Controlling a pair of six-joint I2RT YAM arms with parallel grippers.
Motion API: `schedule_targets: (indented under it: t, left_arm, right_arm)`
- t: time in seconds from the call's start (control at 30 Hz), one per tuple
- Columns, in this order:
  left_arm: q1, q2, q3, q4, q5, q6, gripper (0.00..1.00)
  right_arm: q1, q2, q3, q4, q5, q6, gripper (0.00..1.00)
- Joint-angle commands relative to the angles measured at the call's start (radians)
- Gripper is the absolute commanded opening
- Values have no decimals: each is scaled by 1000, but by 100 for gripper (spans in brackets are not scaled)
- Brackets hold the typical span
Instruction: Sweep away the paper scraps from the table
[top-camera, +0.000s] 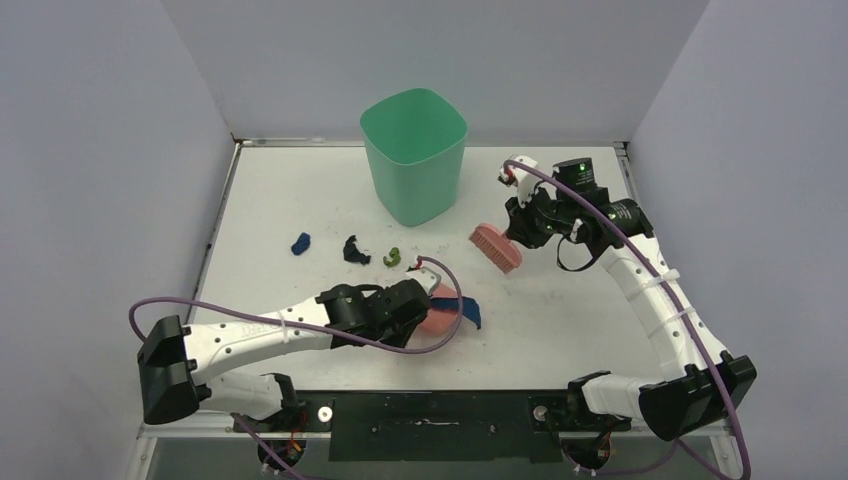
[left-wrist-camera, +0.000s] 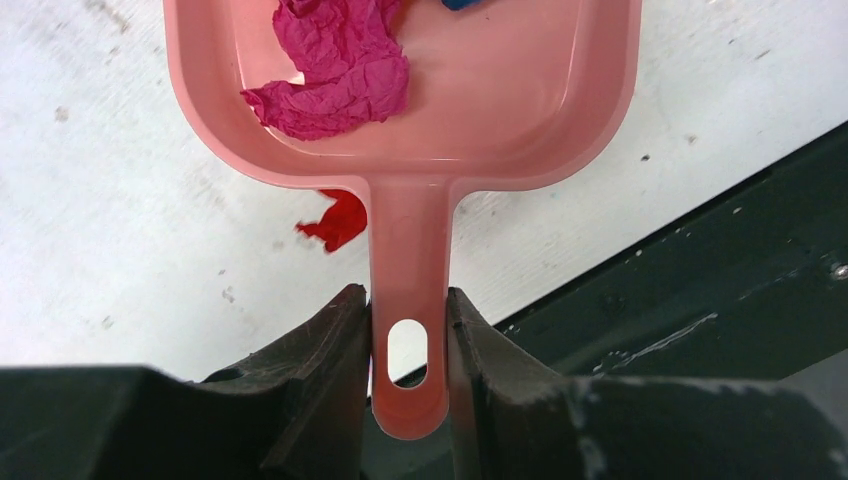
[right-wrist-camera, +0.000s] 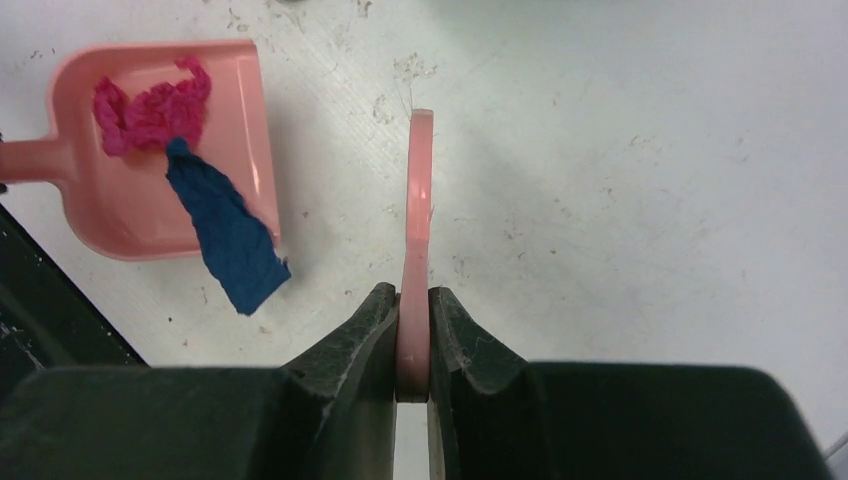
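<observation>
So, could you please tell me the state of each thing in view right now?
Dustpan: resting on table, handle clamped by left gripper.
Brush: handle clamped by right gripper.
Bin: upright, open.
Magenta scrap: inside dustpan.
Blue strip: half in dustpan, half on table.
Red scrap: on table beside dustpan handle.
Blue bit, black bit, green bit: loose on table.

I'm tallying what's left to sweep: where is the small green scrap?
In the top view, the green scrap lies mid-table, just right of the black scrap, in front of the green bin and beyond the pink dustpan.
</observation>
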Motion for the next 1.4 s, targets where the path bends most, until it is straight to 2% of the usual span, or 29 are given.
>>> schedule_targets:
  t: [0.0,0.13,0.3,0.37,0.6,0.87,1.1,1.23,1.37]
  left_arm:
    - [-30,-98,41,-139,-109,-87,0]
    - [-36,-161,60,-273,-157,-140,0]
    - [-52,-193,76,-469,-127,-241,0]
    - [-79,-220,62,-509,-97,-294,0]
    - [-239,-348,13,-618,-33,-531,0]
    - [-381,-370,-75,-618,53,-669,0]
    - [-389,-280,-142,-555,63,-676,0]
    - [-372,-236,-145,-465,48,-626,0]
    - [-316,-193,-165,-357,61,-563,0]
  right_arm:
    - [6,-13,-66,14,-7,-16,5]
    - [9,-22,-112,28,-69,-23,5]
    - [31,-6,-139,26,-183,-44,5]
    - [61,4,-145,48,-161,-33,5]
    - [201,80,-112,231,84,27,5]
    - [398,308,61,349,340,-4,5]
    - [524,471,125,458,503,-53,5]
    - [562,528,125,457,501,-58,5]
    - [574,531,109,377,364,-36,5]
